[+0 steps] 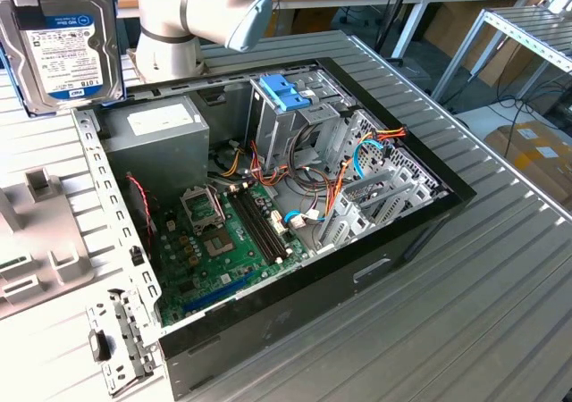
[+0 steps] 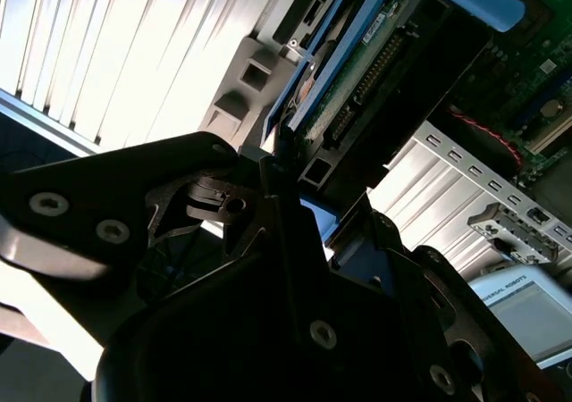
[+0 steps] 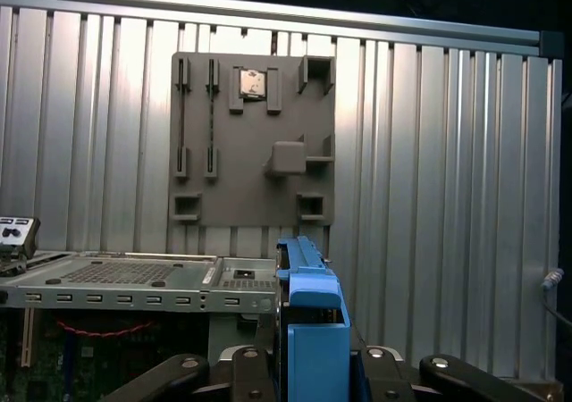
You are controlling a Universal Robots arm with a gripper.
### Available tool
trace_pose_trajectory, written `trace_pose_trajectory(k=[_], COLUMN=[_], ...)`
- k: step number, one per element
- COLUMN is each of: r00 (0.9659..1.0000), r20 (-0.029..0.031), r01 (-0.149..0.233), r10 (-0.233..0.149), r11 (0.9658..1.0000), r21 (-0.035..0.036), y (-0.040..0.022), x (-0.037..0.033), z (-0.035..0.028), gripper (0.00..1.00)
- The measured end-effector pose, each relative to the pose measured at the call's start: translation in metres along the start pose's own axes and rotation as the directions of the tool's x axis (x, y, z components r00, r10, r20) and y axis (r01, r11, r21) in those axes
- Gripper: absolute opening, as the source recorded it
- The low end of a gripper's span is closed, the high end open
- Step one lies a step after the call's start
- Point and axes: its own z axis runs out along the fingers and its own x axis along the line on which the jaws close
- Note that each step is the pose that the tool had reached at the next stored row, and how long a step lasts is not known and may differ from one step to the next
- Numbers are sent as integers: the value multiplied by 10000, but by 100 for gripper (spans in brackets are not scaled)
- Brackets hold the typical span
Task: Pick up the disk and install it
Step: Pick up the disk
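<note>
The disk [image 1: 64, 49] hangs upright at the top of the exterior view's left, label facing the camera, above the left rim of the open computer case [image 1: 427, 213]. In the first wrist view its bright blue rail [image 3: 309, 326] stands edge-on between the black fingers of my gripper [image 3: 308, 371], which is shut on it. In the second wrist view the disk's green circuit board and connector edge [image 2: 357, 76] jut out past the dark gripper body. The tall grey drive cage [image 1: 268, 125] with a lighter blue bracket [image 1: 284, 92] stands inside the case, toward its back.
A grey moulded fixture plate [image 3: 252, 143] lies on the ribbed metal table beside the case, also at the exterior view's left [image 1: 36, 232]. Inside the case are the motherboard [image 1: 223, 232], a power supply [image 1: 161, 129] and loose cables [image 1: 344, 174]. The arm's base [image 1: 170, 40] stands behind the case.
</note>
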Motion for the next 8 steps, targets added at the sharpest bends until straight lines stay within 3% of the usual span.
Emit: trace_pose_trajectory(k=[8], r00=[10000], r20=[0], r01=[0], r10=[0], r11=[10000], r21=[0], y=[-53], x=[4], z=[4], gripper=[37])
